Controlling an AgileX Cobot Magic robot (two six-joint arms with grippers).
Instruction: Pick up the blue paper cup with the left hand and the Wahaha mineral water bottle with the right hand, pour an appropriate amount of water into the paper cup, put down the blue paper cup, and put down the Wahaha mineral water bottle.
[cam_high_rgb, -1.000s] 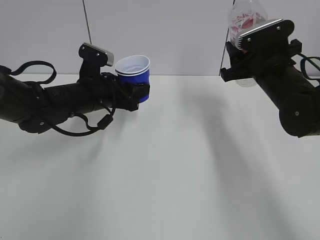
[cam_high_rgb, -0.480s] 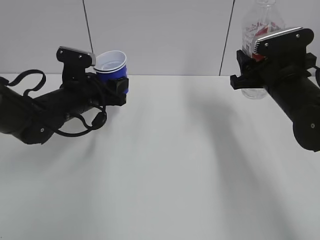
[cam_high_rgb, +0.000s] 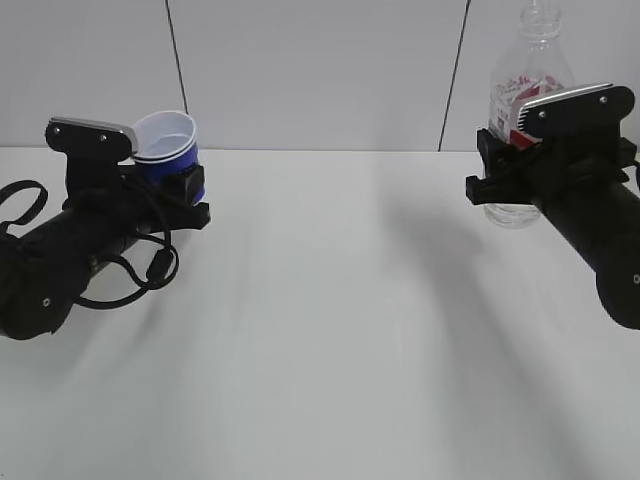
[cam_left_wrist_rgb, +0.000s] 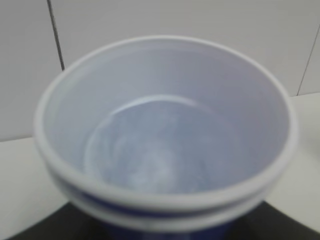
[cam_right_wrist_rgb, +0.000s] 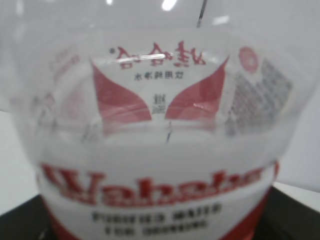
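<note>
Around the two arms lies a plain white tabletop (cam_high_rgb: 330, 330), backed by a pale panelled wall (cam_high_rgb: 320, 70) with two thin dark seams running down it. Nothing stands between the arms; only soft grey shadows fall across the open surface.

At the left of the exterior view, the left hand (cam_high_rgb: 185, 185) holds the blue paper cup (cam_high_rgb: 166, 148) with its jaws pinching the cup's lower body, so that only the white rim and a band of blue show above the black gripper. The cup leans a little toward the camera. A grey plate and loose black cables on the arm sit just beside it. From the left wrist view the blue paper cup (cam_left_wrist_rgb: 165, 135) fills the frame, its white inside blurred; whether any water lies in it I cannot tell.

At the right, the right hand (cam_high_rgb: 520, 175) has its jaws clamped round the Wahaha mineral water bottle (cam_high_rgb: 528, 70), held upright above the tabletop. The gripper and its grey plate cover most of the label and the bottle's middle; the capless neck reaches the frame's top edge, and a clear rounded part shows below the jaws. In the right wrist view the bottle's (cam_right_wrist_rgb: 160, 125) red-and-white label is close and soft, with the dark jaws showing at the bottom corners.
</note>
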